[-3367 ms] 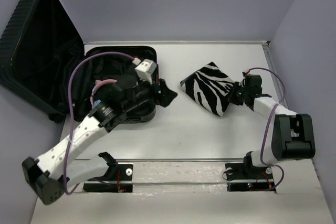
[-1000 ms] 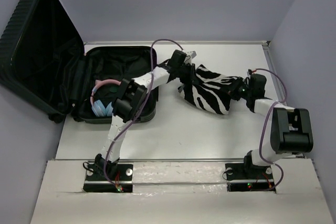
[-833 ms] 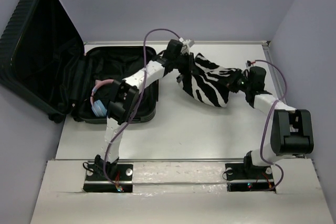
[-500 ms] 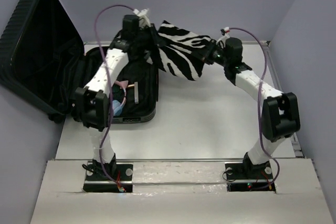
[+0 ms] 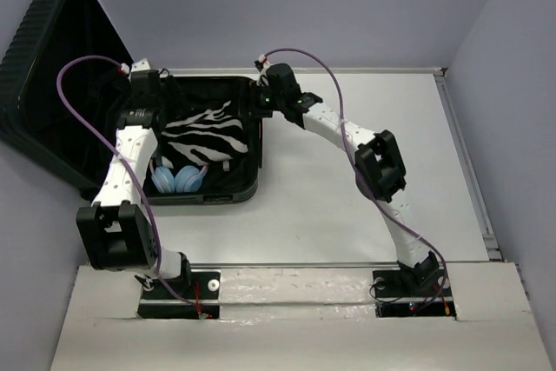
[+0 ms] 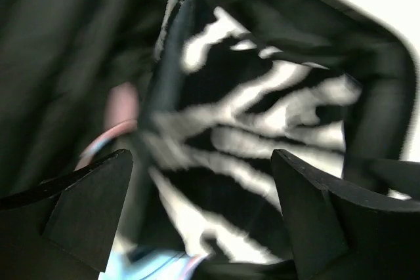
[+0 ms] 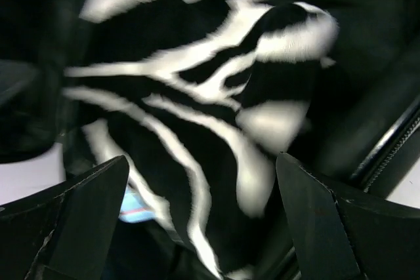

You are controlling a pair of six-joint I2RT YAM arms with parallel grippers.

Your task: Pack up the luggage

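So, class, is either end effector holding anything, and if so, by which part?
Nothing is held. The left end effector and right end effector both stand open; the zebra-striped cloth lies loose in the luggage.

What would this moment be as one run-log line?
zebra cloth: lying in open luggage | blue headphones: inside too | left jaws: open, empty | right jaws: open, empty

White arm links point(image 5: 326, 123), black joints point(image 5: 380, 165), purple cables point(image 5: 87, 60); black wedge-shaped fingers point(image 6: 315, 214); black base plates point(image 5: 174, 291).
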